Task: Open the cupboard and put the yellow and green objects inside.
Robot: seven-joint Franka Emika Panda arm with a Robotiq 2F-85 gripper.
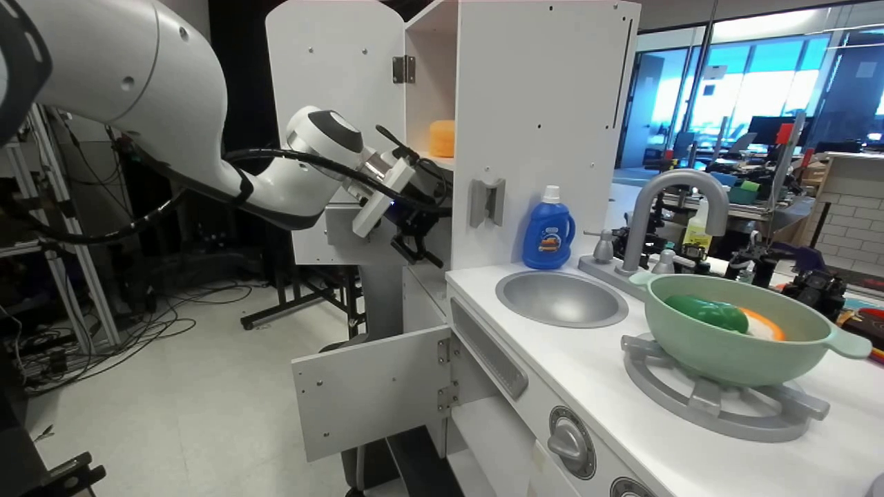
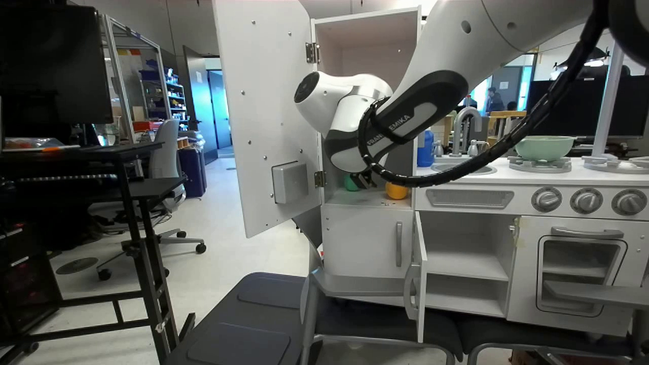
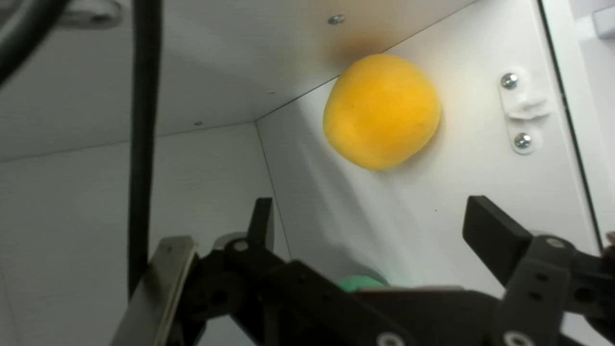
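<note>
The cupboard [image 2: 372, 61] stands with its white door [image 2: 268, 109] swung wide, in both exterior views. Low inside it, a round yellow object [image 2: 396, 190] and a green object [image 2: 351, 182] rest on the compartment floor. In the wrist view the yellow object [image 3: 382, 111] lies beyond my fingertips, near a side wall, untouched. Only a sliver of the green object [image 3: 358, 282] shows there, behind the gripper's black body. My gripper [image 3: 369, 211] is at the cupboard's lower opening, its jaws wide apart and nothing between them.
An orange piece [image 1: 442, 138] sits on a higher shelf. The swung-out door and the cupboard's side panel [image 1: 545, 83] flank the arm. Below, a low cabinet flap [image 1: 373, 393] sticks out. A blue bottle [image 1: 549, 235], sink [image 1: 563, 300] and green bowl [image 1: 725, 355] are on the counter.
</note>
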